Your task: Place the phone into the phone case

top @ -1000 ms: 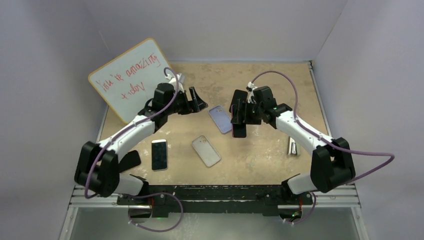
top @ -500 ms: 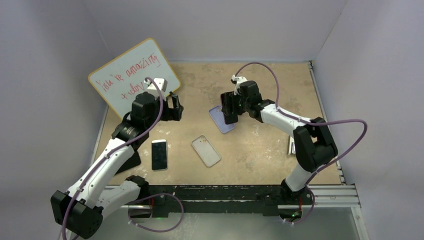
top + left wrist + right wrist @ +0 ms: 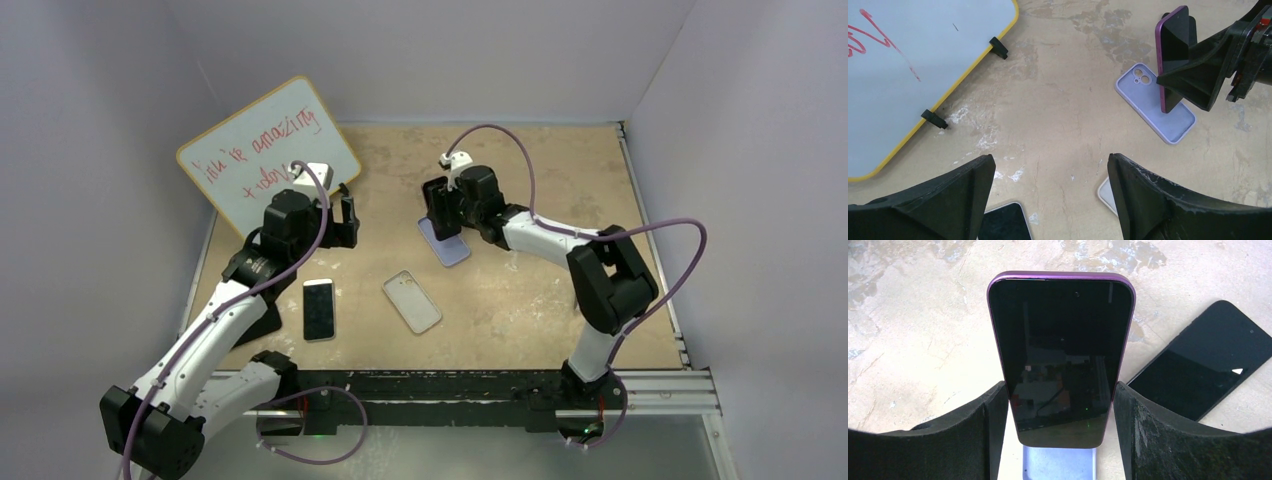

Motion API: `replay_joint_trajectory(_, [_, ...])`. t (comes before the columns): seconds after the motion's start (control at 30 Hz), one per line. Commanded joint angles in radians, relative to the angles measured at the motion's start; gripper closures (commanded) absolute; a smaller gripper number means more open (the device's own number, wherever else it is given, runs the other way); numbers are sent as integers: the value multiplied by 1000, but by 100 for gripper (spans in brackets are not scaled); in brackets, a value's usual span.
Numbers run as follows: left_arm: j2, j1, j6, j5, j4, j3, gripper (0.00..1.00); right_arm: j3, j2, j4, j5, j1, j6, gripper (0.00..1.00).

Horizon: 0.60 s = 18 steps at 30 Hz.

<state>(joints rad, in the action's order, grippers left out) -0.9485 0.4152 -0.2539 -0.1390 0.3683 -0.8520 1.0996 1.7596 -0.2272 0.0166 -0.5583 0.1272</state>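
Your right gripper (image 3: 1060,395) has carried the phone (image 3: 1062,335) above the phone case (image 3: 1148,97), clamped upright, long axis vertical; left gripper (image 3: 1048,165) gapes wide.

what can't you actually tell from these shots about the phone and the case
- Right wrist view: the purple phone covers most of the lavender case; only a strip shows at the bottom edge.
- Top view: the right gripper hides whether the phone's lower end touches the case.
- Left wrist view: the writing on the whiteboard is cut off at the left edge; the dark phone runs off the bottom edge.
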Motion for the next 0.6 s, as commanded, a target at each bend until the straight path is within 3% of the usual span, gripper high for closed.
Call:
replay_joint_trajectory(0.0, [14,2,21,-22,-11,2,13,-4,2,-111,-40,-17,-25,66])
replay_joint_trajectory(0.57, [1,2,8,-7,-19,4,13,-170,-27,-111,-122,-74,2,66])
